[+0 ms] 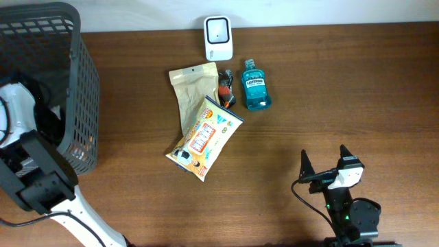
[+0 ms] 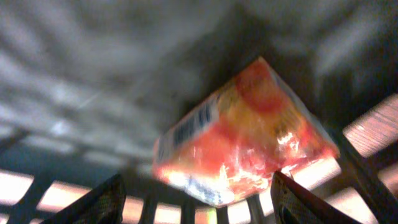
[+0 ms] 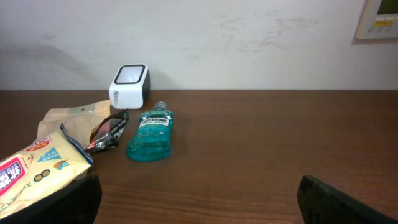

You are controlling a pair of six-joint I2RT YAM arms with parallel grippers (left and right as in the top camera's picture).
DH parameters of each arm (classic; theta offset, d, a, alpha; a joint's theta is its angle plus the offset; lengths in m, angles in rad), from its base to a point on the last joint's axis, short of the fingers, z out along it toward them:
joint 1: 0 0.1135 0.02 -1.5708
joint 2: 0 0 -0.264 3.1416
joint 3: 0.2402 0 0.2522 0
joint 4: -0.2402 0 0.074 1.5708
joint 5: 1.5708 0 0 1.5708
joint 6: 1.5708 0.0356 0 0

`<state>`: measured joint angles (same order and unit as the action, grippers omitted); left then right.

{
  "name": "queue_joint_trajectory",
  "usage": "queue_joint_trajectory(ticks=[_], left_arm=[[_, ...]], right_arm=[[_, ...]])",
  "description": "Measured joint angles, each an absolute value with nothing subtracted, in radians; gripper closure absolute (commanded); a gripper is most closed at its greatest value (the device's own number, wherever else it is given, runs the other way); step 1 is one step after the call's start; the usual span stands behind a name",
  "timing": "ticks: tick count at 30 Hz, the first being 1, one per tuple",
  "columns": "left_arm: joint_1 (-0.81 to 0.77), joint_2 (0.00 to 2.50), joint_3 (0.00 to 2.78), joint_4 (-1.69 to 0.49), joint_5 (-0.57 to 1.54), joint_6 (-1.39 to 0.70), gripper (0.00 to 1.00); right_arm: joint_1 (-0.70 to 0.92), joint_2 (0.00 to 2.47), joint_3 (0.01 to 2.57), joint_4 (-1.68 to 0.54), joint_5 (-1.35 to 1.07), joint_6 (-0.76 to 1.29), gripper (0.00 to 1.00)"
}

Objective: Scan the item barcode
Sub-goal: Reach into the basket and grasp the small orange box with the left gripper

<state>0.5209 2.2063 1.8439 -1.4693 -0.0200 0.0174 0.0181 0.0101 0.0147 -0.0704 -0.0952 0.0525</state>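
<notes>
From above, a dark grey plastic mesh basket [image 1: 75, 82] stands at the left end of the brown wooden table [image 1: 343, 89], and the left arm [image 1: 31, 171] leans in over its rim, its far end lost behind the wall. A white box-shaped barcode scanner [image 1: 218, 38] sits at the back edge. Just before it lie a brown kraft paper pouch [image 1: 192, 86], a small dark crinkled wrapper [image 1: 226, 89], a blue-green plastic mouthwash bottle [image 1: 256, 86] and a yellow-and-white printed snack bag [image 1: 204, 137] overlapping the pouch's lower end. The right gripper [image 1: 324, 154] hovers well apart from them near the front edge, jaws spread wide and holding nothing. The left wrist view, blurred, looks down inside the basket. An orange-red foil packet [image 2: 249, 137] with a barcode panel lies tilted against the mesh, and the left gripper [image 2: 199, 180] has its fingers apart on either side of the packet, with a gap at the left finger and no visible clamping. The right wrist view looks past its own parted fingers at the scanner, bottle, wrapper, pouch and snack bag, all untouched. I judge that packet to be dealt with. The four items on the table are not yet scanned, so most of the work is left.
</notes>
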Motion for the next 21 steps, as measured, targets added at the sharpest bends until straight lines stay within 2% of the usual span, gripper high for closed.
queue_joint_trajectory(ticks=[1,2,4,5,8,11,14,17,21], left_arm=[[0.521,2.207,1.8,-1.438,-0.01,0.03,0.31],[0.522,2.207,1.776,-1.419,-0.005,0.036,0.37],[0.528,2.203,1.728,-1.369,0.01,0.057,0.62],[0.53,2.204,1.712,-1.351,0.001,0.057,0.65],[0.537,2.199,1.699,-1.336,-0.015,0.068,0.85],[0.539,2.197,1.702,-1.335,-0.014,0.067,0.97],[0.539,2.204,1.742,-1.366,-0.01,0.068,1.0],[0.539,2.218,1.932,-1.465,-0.003,0.063,1.0],[0.539,2.237,2.438,-1.67,0.091,0.056,1.0]], right_arm=[[0.018,0.01,0.015,-0.07,-0.095,0.052,0.02],[0.018,0.01,0.015,-0.07,-0.095,0.052,0.02],[0.018,0.01,0.015,-0.07,-0.095,0.053,0.02],[0.018,0.01,0.015,-0.07,-0.095,0.053,0.02],[0.018,0.01,0.015,-0.07,-0.095,0.053,0.02],[0.018,0.01,0.015,-0.07,-0.095,0.053,0.02],[0.018,0.01,0.015,-0.07,-0.095,0.052,0.02],[0.018,0.01,0.015,-0.07,-0.095,0.052,0.02],[0.018,0.01,0.015,-0.07,-0.095,0.053,0.02]])
